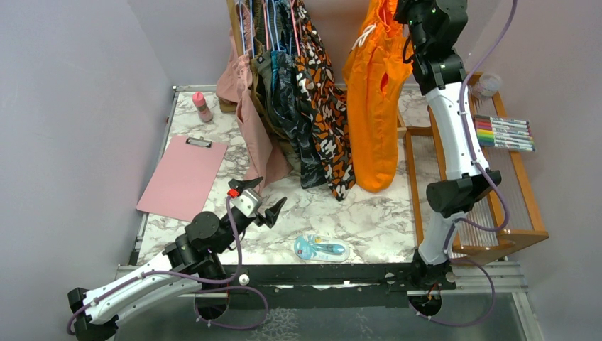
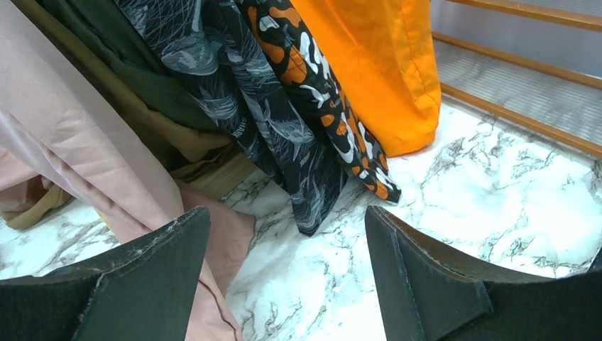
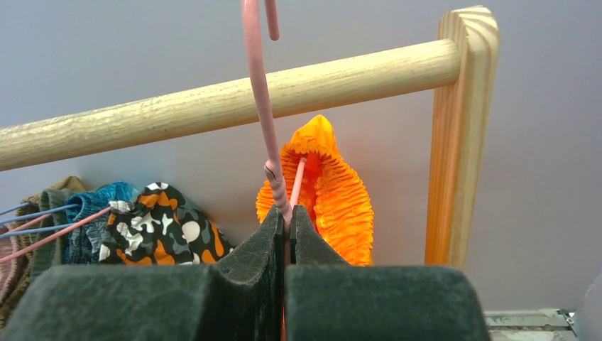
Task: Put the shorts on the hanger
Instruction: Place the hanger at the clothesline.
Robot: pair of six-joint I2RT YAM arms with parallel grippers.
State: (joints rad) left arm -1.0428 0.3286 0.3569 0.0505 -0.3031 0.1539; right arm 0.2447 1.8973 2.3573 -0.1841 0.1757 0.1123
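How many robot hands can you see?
2. The left hand is low over the marble table, open. The right hand is up at the wooden rail, shut on the pink hanger. None seems hidden.

The rail is pale bare wood, matt, with visible grain. Crossing in front of the rail, the hanger is smooth, glossy pink wire. Below the rail, the shorts are smooth orange cloth and the surface is glossy, marble-veined.
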